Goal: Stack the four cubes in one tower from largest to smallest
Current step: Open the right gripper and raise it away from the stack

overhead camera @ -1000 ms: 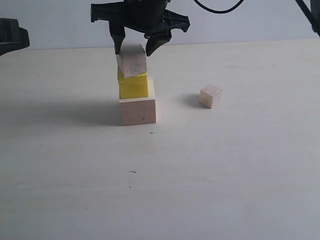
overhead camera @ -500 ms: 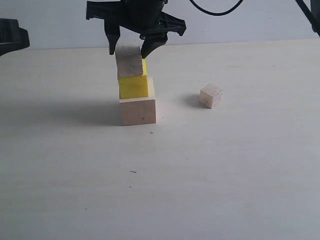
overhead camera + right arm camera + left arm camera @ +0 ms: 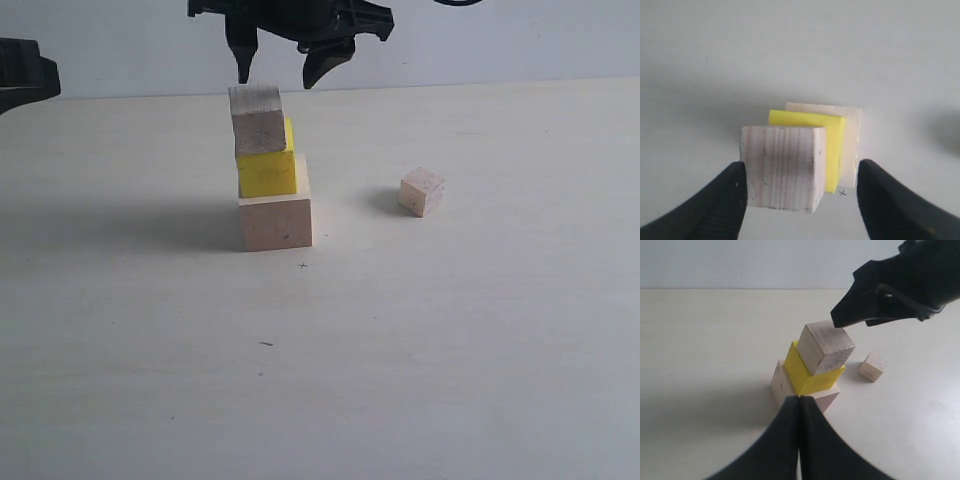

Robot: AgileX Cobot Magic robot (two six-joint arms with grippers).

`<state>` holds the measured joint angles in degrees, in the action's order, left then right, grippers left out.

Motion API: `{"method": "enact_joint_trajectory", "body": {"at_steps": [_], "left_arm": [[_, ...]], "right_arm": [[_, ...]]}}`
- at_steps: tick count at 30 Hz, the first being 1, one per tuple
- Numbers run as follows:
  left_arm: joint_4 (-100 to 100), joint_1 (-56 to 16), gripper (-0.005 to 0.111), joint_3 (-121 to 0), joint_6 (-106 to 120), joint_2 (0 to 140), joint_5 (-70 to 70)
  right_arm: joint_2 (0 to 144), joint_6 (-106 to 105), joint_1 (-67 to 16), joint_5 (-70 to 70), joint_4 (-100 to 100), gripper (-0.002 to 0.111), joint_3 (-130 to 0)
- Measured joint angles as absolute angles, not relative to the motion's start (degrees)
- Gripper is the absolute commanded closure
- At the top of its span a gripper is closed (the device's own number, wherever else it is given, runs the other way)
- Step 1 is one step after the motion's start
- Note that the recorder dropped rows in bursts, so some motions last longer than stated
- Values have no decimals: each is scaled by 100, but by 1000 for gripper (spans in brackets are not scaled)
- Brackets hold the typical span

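Partial tower on the counter (image 3: 450, 330), with the large pale wood cube (image 3: 276, 222) as our reference. We see the yellow cube (image 3: 268, 172) resting directly on the large cube. It is set off-centre, so that a strip of the large cube's top stays bare on the right side in the exterior view. The medium wood cube (image 3: 258, 125) rests on the yellow cube, two levels above the large cube. It is turned slightly and shifted toward the left side in the exterior view. The tiny wood cube (image 3: 421, 191) lies alone on the counter, apart from the large cube and to its right in the exterior view. The right gripper (image 3: 278, 80) hangs straight above the large cube and over the medium cube. Its fingers (image 3: 720, 205) are spread wider than the medium cube and grip nothing. The left gripper (image 3: 799, 405) sits high, short of the large cube, with its fingers pressed together and empty.
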<state>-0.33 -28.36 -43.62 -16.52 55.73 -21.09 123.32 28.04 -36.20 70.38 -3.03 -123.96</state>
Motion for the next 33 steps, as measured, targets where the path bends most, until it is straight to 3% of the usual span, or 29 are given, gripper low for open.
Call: {"method": "enact_joint_trajectory", "body": {"at_steps": [2, 8, 16, 26, 33], "left_arm": [[-33, -2836, 107, -4362, -1652, 5673, -2109], [-33, -2836, 107, -4362, -1652, 5802, -2119], [-33, -2836, 107, -4362, -1652, 5802, -2098], [0, -2836, 107, -4362, -1652, 5802, -2109], [182, -2836, 107, -4362, -1652, 5802, -2109]], "right_arm": [[12183, 2804, -3620, 7038, -264, 61, -12396], [11829, 2461, -3620, 7038, -134, 108, -12396], [11300, 1837, -3589, 7038, 1404, 108, -12396], [11139, 1041, -2609, 7038, 963, 108, -12385], [10416, 549, -2151, 6895, 807, 108, -10345]]}}
